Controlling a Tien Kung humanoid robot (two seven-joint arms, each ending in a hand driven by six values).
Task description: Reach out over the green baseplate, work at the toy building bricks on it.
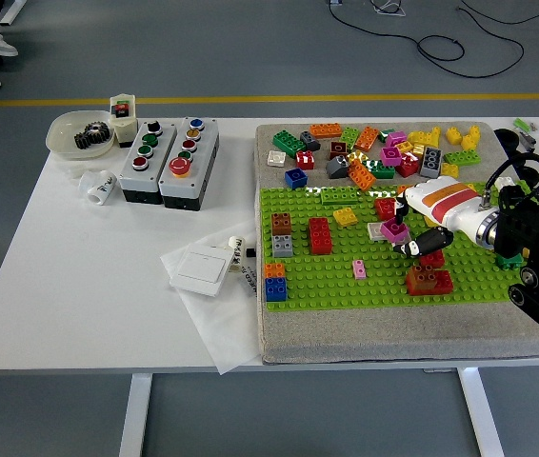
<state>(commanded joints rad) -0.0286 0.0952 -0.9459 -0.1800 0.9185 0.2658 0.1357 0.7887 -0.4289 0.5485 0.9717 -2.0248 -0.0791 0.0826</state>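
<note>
My right hand [412, 228] reaches in over the green baseplate [346, 281], fingers curled and pinched on a magenta brick [394, 228] held just above the plate's studs. Just beside that brick lies a grey brick [377, 230], and a dark red brick stack [429, 280] stands nearer the plate's front edge. Beyond the plate's far edge lies a heap of loose bricks [384, 148]. The plate rests on a grey mat [393, 338] on the white surface [79, 286].
</note>
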